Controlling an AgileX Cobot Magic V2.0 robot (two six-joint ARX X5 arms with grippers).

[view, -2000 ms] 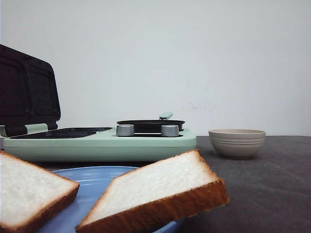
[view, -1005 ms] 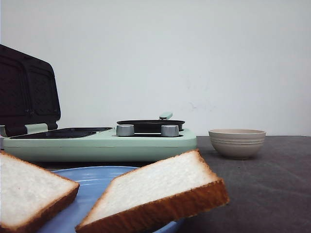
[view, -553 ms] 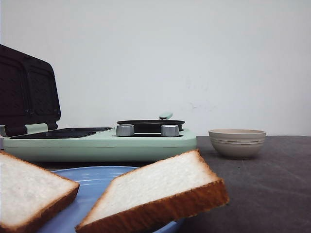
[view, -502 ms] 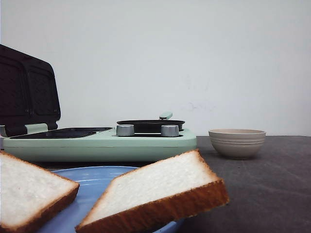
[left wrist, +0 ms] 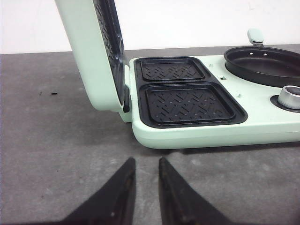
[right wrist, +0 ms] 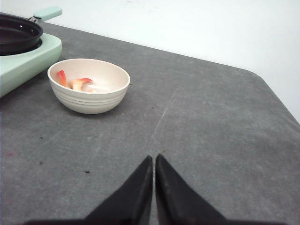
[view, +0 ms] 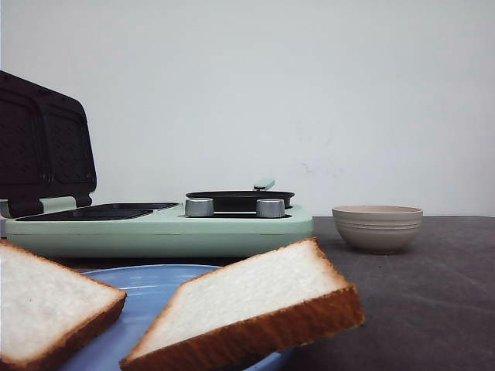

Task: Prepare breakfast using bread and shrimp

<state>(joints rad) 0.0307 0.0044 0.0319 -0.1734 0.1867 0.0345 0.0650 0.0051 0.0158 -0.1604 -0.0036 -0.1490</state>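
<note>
Two slices of white bread with brown crusts lie on a blue plate at the near edge of the front view, one at the left and one tilted at the middle. A few orange-red shrimp lie in the ribbed beige bowl, which also shows in the front view. My left gripper hangs empty over the dark table just before the sandwich maker, its jaws a small gap apart. My right gripper is shut and empty over bare table, well short of the bowl.
A mint-green sandwich maker stands behind the plate with its lid raised. Its two ridged black plates lie bare. A round black pan and two silver knobs sit on its right half. The table edge runs right of the bowl.
</note>
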